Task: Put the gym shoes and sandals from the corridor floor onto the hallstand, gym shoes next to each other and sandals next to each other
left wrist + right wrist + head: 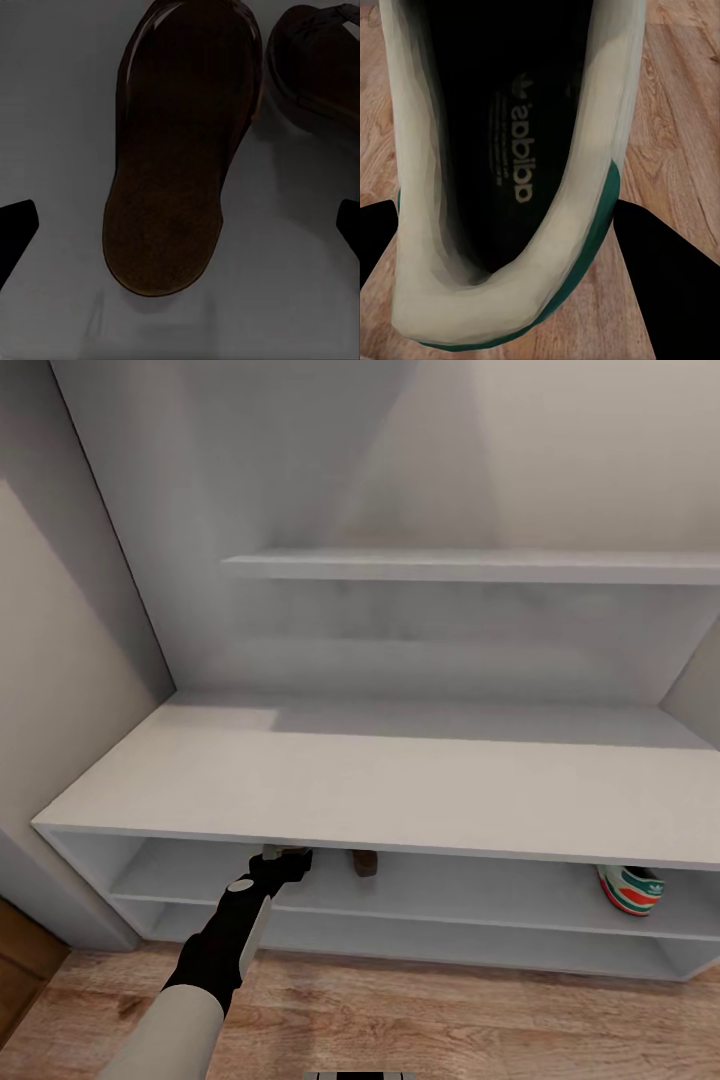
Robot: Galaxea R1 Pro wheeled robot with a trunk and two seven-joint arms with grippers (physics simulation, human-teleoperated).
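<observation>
My left arm reaches under the flat top of the hallstand [400,790], and its gripper [287,857] is in the upper shelf row. In the left wrist view this gripper [180,225] is open, its fingertips [16,229] wide apart on either side of a dark brown sandal [176,165] lying flat on the grey shelf. A second sandal [319,60] lies close beside it and shows in the head view [364,861]. One gym shoe [632,888] stands on the same shelf at the right. My right gripper [506,247] is shut on the heel of another gym shoe [510,150] over the corridor floor [675,112].
A long wall shelf [470,567] hangs above the hallstand. A wall closes in on the left, and a lower shelf row [420,940] runs beneath the upper one. Wood plank floor [400,1020] lies in front of the unit.
</observation>
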